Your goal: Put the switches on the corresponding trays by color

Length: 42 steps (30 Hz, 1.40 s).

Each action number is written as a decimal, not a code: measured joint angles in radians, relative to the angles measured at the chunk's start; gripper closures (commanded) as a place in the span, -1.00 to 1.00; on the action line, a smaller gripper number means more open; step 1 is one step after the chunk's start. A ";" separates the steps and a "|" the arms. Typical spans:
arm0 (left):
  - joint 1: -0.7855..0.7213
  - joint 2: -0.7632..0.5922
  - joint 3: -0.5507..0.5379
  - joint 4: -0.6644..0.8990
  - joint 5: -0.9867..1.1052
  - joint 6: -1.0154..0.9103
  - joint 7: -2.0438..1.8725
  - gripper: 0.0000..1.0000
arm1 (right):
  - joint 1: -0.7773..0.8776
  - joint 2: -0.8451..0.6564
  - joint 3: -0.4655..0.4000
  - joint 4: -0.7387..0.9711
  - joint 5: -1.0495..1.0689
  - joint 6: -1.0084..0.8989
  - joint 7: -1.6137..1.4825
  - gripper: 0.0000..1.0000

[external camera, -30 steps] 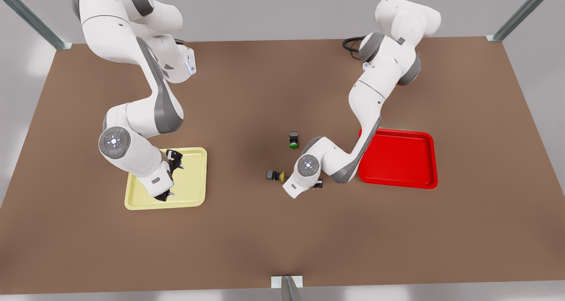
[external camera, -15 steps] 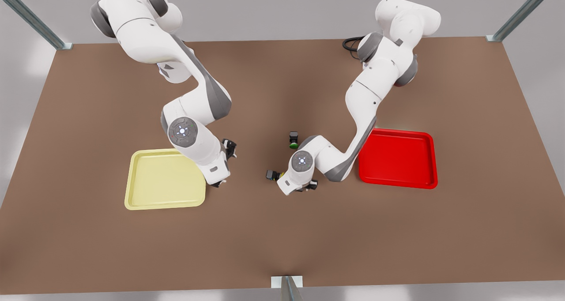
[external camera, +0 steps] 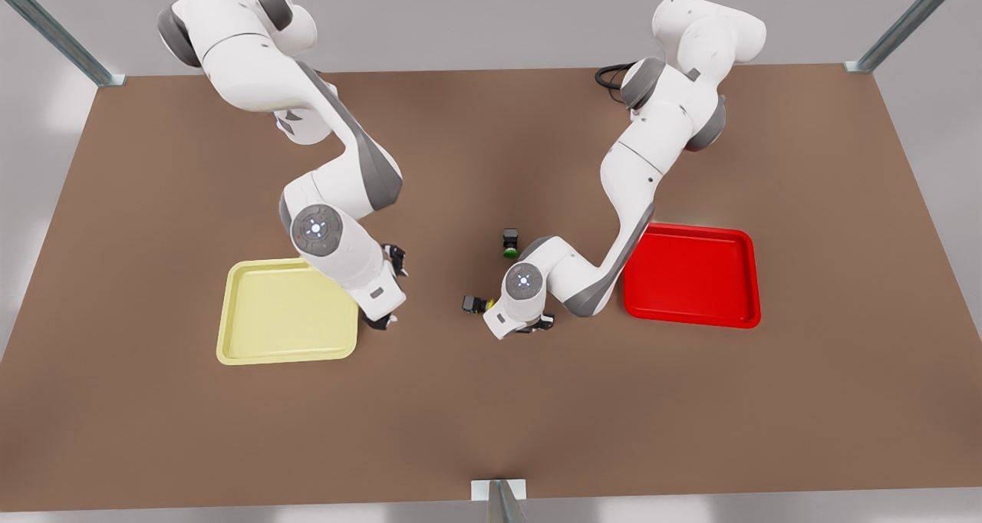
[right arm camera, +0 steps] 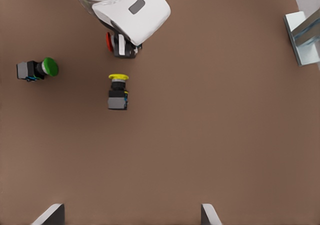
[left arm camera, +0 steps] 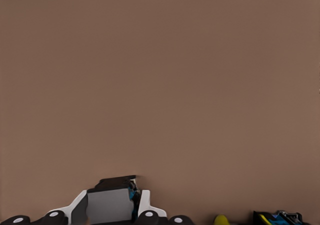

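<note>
Here we see the left hand [external camera: 529, 325] low on the bench [external camera: 491, 416] with its fingers pressed against both sides of the red switch [left arm camera: 107, 205], apparently clamped on it so it can be carried to the red tray [external camera: 690, 322] just beside that arm. The yellow switch [right arm camera: 117, 92] lies on its side near it, untouched. The right hand [external camera: 380, 320], fingers apart, hovers between the yellow tray [external camera: 230, 308] and that switch, we judge to take it next. The green switch [right arm camera: 36, 68] needs no move
</note>
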 measured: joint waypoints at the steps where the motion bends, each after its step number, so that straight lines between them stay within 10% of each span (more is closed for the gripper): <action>1: 0.000 0.000 0.000 0.001 0.000 0.000 0.000 -0.05 | 0.001 0.016 -0.002 -0.003 -0.002 0.013 0.024 -1.00; 11: 0.012 -0.048 -0.002 -0.023 0.006 -0.003 0.004 -0.07 | 0.002 0.055 0.002 0.015 -0.016 0.030 0.026 -1.00; 16: 0.132 -0.318 0.029 -0.363 -0.018 -0.004 0.187 -0.05 | 0.002 0.068 0.002 0.026 -0.014 0.034 0.028 -1.00; 23: 0.273 -0.681 0.384 -0.909 -0.062 0.146 0.613 -0.05 | 0.174 0.272 0.004 0.224 -0.018 0.151 0.235 -1.00; 24: 0.273 -0.704 0.430 -0.964 -0.066 0.179 0.646 -0.10 | 0.209 0.278 0.004 0.223 -0.017 0.161 0.253 -1.00; 25: 0.271 -0.698 0.446 -0.975 -0.072 0.185 0.653 -1.00 | 0.236 0.280 0.004 0.219 -0.017 0.162 0.283 -1.00; 29: 0.270 -0.729 0.441 -1.020 -0.116 0.143 0.650 -1.00 | 0.236 0.322 -0.002 0.197 -0.025 0.160 0.272 -1.00; 36: 0.272 -0.850 0.298 -0.637 -0.327 -0.114 0.581 -1.00 | 0.234 0.361 -0.005 0.166 -0.030 0.157 0.277 -1.00; 38: 0.310 -0.764 0.221 -0.248 -0.364 -0.613 0.580 -1.00 | 0.223 0.359 -0.005 0.130 -0.031 0.168 0.271 -1.00; 42: 0.317 -0.759 0.204 -0.174 -0.374 -0.665 0.588 -1.00 | 0.219 0.377 -0.007 0.123 -0.031 0.168 0.273 -1.00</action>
